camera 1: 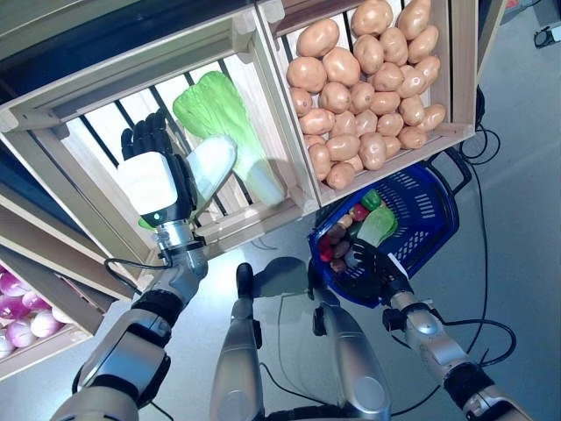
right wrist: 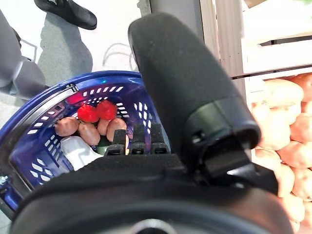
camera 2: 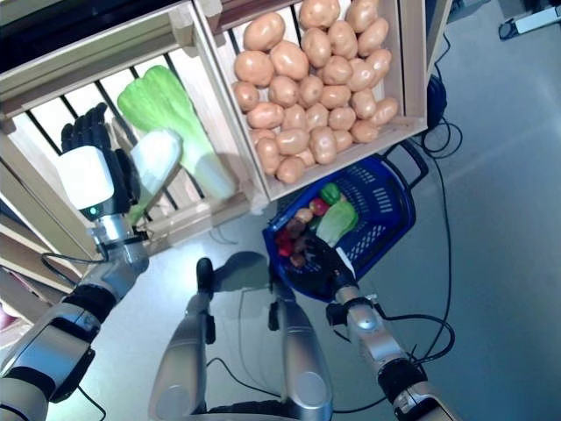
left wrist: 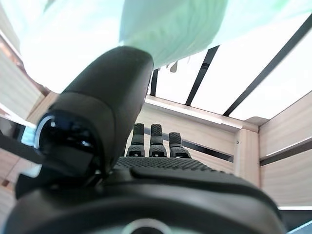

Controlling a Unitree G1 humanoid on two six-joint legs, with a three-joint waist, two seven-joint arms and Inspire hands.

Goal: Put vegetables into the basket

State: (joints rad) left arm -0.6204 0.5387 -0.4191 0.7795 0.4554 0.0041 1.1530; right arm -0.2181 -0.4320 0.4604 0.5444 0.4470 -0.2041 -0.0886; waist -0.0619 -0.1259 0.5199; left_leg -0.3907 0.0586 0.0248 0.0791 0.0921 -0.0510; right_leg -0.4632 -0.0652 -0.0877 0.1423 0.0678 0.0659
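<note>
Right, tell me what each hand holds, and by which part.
Left hand holds nothing, open beside a cabbage at its white stalk end. Right hand holds nothing, open over the blue basket.

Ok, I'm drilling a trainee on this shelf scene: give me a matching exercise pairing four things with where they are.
Things:
1. brown potatoes
2. green leafy cabbage
3. blue plastic basket
4. purple onions

Places:
A. low crate at the left edge
B. right wooden crate
C. below the right hand
D. left wooden crate, by the left hand

Pairs: 1-B, 2-D, 3-C, 4-A
</note>
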